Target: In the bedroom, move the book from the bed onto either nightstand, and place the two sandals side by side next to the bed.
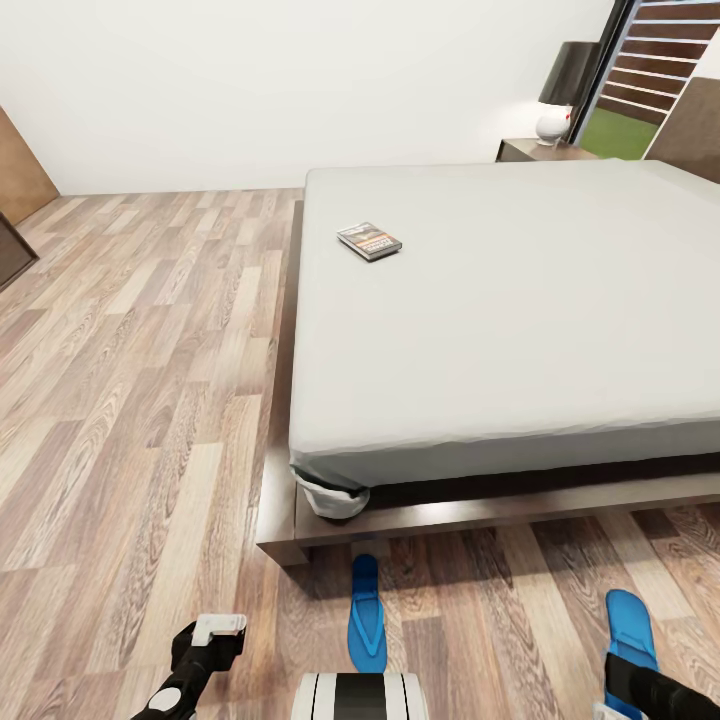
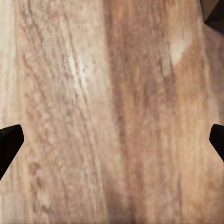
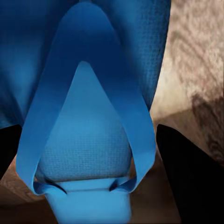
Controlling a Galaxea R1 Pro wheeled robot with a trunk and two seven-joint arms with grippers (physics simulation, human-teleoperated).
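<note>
Open wood floor [image 1: 130, 380] is seen across the frame's left half. Passage rightward is blocked by the bed [image 1: 500, 320], its dark frame projecting low. Floor at lower centre and lower right is occupied by two sandals [image 1: 366, 612].

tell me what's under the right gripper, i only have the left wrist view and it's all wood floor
Observer: The right gripper is right over one blue sandal, its fingers either side of the thong strap.
Operator: where's the other sandal
Observer: The second sandal lies on the floor by the foot-end corner of the bed, apart from the first, not side by side.
Operator: and the book
Observer: The book lies on the mattress, toward the bed's left edge in the head view.
Operator: any nightstand in sight
Observer: One nightstand stands beyond the bed, with a lamp on it.
</note>
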